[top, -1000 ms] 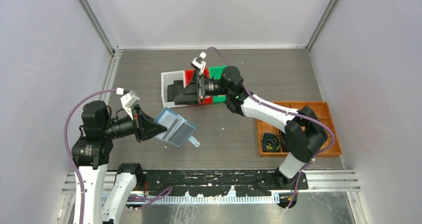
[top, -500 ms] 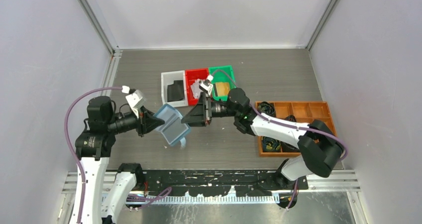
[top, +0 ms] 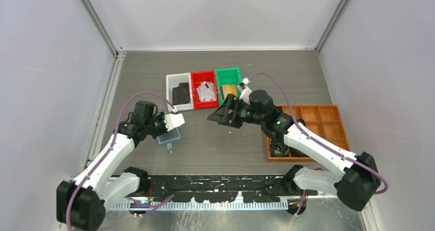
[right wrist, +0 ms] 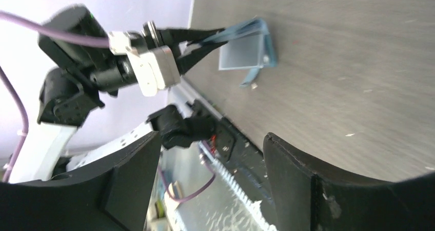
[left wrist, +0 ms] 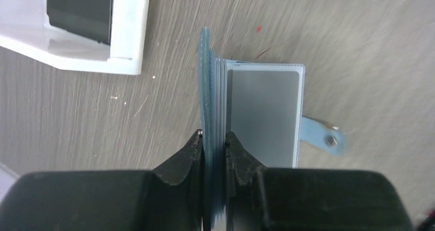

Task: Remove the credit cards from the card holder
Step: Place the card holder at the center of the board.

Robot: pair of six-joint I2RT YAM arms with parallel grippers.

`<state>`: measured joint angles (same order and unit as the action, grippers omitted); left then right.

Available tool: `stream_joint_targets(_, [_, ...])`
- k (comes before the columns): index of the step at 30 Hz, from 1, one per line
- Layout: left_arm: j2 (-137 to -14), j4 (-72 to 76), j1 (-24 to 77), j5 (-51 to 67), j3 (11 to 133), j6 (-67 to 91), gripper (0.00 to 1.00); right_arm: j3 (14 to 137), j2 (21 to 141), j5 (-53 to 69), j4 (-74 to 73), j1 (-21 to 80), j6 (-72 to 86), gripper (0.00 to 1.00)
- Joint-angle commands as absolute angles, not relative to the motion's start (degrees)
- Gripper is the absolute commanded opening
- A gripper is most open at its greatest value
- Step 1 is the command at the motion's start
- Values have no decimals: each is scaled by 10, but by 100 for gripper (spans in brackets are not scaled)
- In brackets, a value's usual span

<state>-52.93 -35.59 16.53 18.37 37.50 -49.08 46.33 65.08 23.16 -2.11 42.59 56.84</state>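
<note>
Pinching one flap of the card holder (left wrist: 206, 77), the left gripper (left wrist: 213, 138) has its jaws pressed tight on the blue leather, low over the surface toward its near left part. The holder hangs open like a book with its snap tab dangling. Whether it touches the surface cannot be told. A silver-grey panel shows inside the fold, either a card or a pocket face.

Further in, near the middle of the surface, the right gripper (top: 215, 115) hovers with its jaws spread and nothing between them, aimed at the holder but well apart from it. Along the right edge sits an orange tray (top: 333, 108) holding coiled black cables (top: 278, 145).

Toward the far edge stand three bins in a row. The white bin (top: 172, 79) holds a black card (top: 180, 93), the red bin (top: 202, 74) a silver card (top: 206, 91), and the green bin (top: 228, 71) a gold card (top: 230, 91).

The step in hand looks like lowering the holder to set it down on the surface. Next, the left jaws would need to open and let go of the holder, while the right gripper stays clear.
</note>
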Motion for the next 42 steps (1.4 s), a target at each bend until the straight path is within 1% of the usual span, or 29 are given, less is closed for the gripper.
stream_joint_targets(1, [-573,-228,169,72,312,-601,15,497,606,163,-123,381,512,79])
stream_joint_targets(5, [-614,-120,165,10,273,-653,16,513,590,137,-147,376,485,81])
stream_joint_targets(6, [-627,-94,165,-3,267,-656,18,516,591,128,-154,376,481,82])
stream_joint_targets(8, [-656,-5,161,-27,239,-674,23,520,591,110,-163,373,474,85])
stream_joint_targets(10, [-691,92,154,-43,215,-685,32,528,596,84,-187,370,471,91])
stream_joint_targets(12, [-715,114,133,-53,233,-654,41,539,602,64,-213,365,462,96])
stream_joint_targets(13, [-723,104,121,-49,248,-641,43,542,602,55,-220,365,456,97])
stream_joint_targets(15, [-722,66,103,-31,271,-624,46,542,599,45,-225,362,448,99])
stream_joint_targets(16, [-710,28,101,-20,282,-615,46,540,595,41,-226,360,447,99])
stream_joint_targets(17, [-690,-46,102,8,295,-610,46,540,594,40,-227,359,444,99])
stream_joint_targets(19, [-629,-175,101,88,314,-606,46,540,593,40,-232,357,443,99])
stream_joint_targets(22, [-524,-302,102,185,306,-598,45,540,598,45,-233,356,442,99])
stream_joint_targets(25, [-456,-399,107,231,287,-603,44,541,606,48,-233,355,444,100])
stream_joint_targets(27, [-451,-446,107,243,280,-612,42,543,607,48,-233,356,447,100])
stream_joint_targets(29, [-482,-462,108,245,277,-615,39,547,606,47,-234,355,453,99])
stream_joint_targets(31, [-521,-449,103,244,286,-599,37,555,602,41,-243,354,454,100])
stream_joint_targets(33, [-541,-418,94,245,311,-539,38,570,594,34,-259,353,450,99])
stream_joint_targets(34, [-542,-406,89,245,328,-503,42,576,589,26,-269,353,446,99])
stream_joint_targets(36, [-549,-401,80,242,368,-428,53,580,576,-17,-288,353,427,99])
stream_joint_targets(38, [-573,-393,69,222,398,-368,85,570,560,-97,-297,353,396,100])
stream_joint_targets(39, [-588,-386,58,212,411,-343,96,560,552,-152,-296,353,381,100])
stream_joint_targets(40, [-602,-372,33,204,421,-317,99,549,543,-206,-292,352,369,99])
stream_joint_targets(42, [-624,-336,-32,214,433,-262,100,517,524,-331,-267,352,340,100])
